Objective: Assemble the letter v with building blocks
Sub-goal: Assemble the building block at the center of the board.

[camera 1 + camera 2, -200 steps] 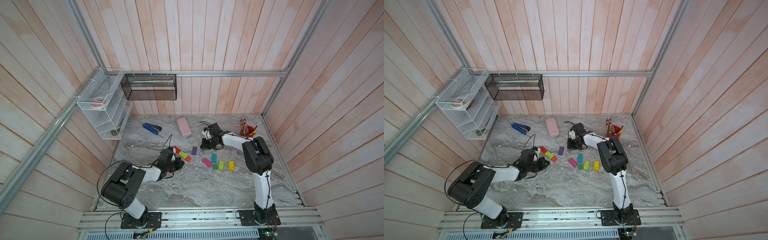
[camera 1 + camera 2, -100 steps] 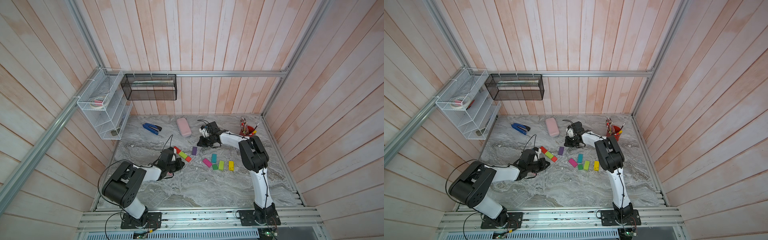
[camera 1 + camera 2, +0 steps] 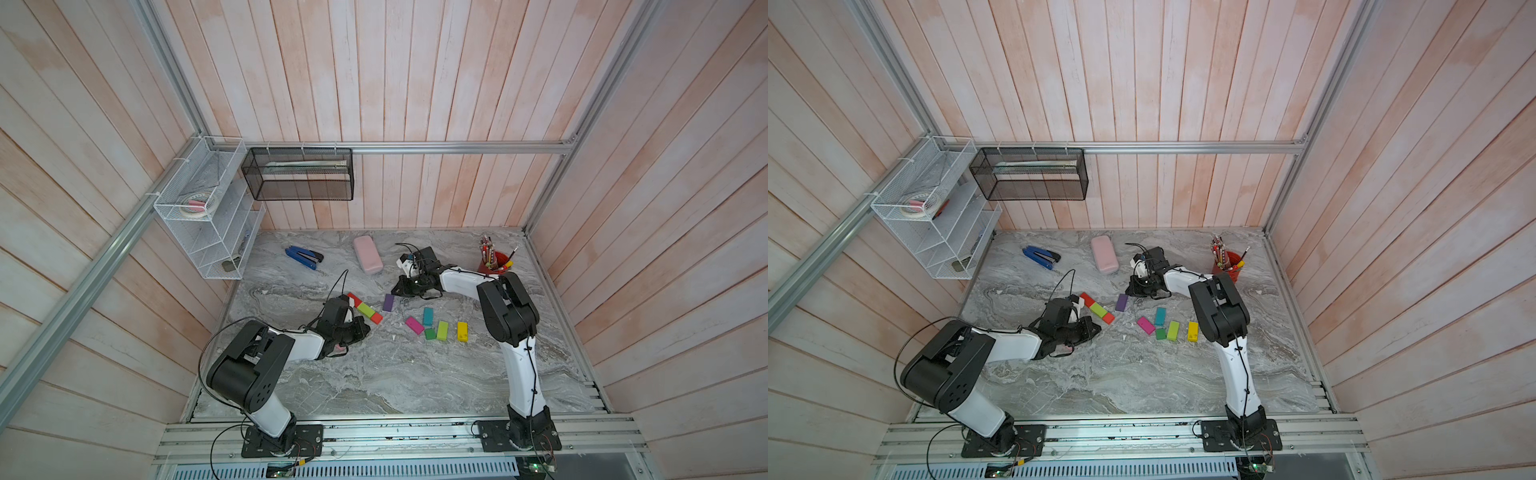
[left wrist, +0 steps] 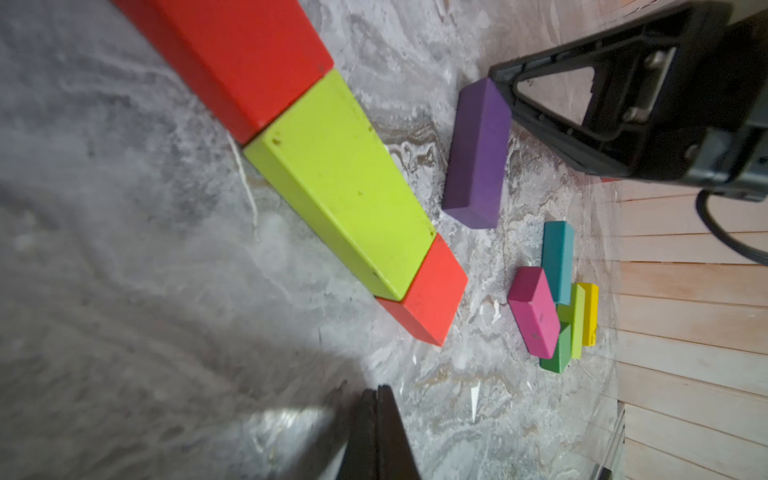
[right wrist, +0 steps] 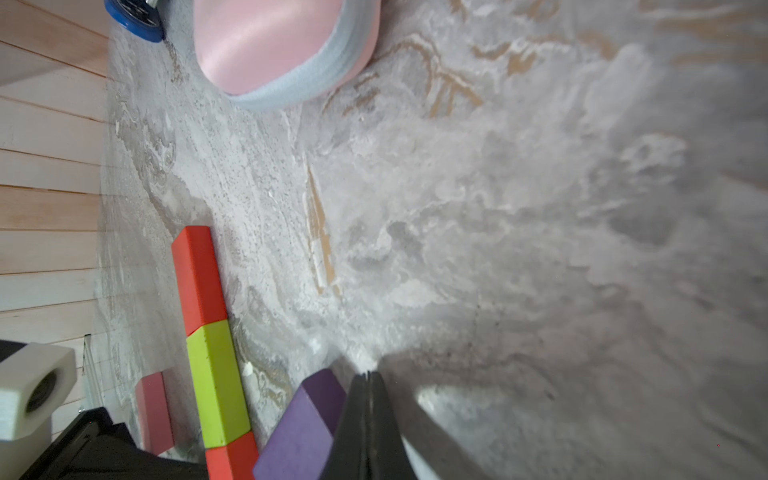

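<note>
In the left wrist view the long red brick [image 4: 232, 54] runs off the frame, and the left gripper [image 4: 377, 392] shows only its dark tips, cropped. The magenta brick [image 4: 534, 311] covers part of the green cube [image 4: 557, 353]; the yellow brick [image 4: 590, 311] peeks from behind the small lime brick [image 4: 578, 328]. In the right wrist view the pink case [image 5: 282, 41] and the stapler [image 5: 133, 20] are cut off — the stapler to a blue corner — and the right gripper [image 5: 367, 380] hides one end of the purple brick [image 5: 303, 428]. The pink brick [image 5: 153, 411] lies half behind the left gripper's black body.
</note>
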Motion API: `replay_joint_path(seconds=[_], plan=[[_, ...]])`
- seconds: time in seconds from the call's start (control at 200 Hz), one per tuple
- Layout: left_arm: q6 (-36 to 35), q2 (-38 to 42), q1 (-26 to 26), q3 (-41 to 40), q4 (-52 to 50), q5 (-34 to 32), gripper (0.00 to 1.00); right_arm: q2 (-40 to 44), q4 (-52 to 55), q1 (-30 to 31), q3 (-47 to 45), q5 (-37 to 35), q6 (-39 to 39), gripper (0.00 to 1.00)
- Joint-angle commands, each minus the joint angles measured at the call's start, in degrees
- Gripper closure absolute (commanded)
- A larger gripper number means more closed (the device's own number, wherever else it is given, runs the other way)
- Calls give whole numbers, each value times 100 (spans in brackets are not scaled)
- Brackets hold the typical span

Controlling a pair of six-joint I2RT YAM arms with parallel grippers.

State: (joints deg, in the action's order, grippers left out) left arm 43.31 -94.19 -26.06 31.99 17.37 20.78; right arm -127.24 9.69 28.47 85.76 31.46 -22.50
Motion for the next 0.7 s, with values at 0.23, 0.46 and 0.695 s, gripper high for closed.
replay_joint_path(seconds=[0.23, 0.46, 0.695], plan=[[-118, -204, -71, 131, -93, 76, 100, 74, 280, 67, -612, -201, -157, 96], [-95, -229, -76, 136, -92, 68, 100, 137, 253, 80, -779, -229, -160, 96], [-86, -245, -92, 136, -85, 84, 100, 139, 312, 115, -765, -240, -151, 96]])
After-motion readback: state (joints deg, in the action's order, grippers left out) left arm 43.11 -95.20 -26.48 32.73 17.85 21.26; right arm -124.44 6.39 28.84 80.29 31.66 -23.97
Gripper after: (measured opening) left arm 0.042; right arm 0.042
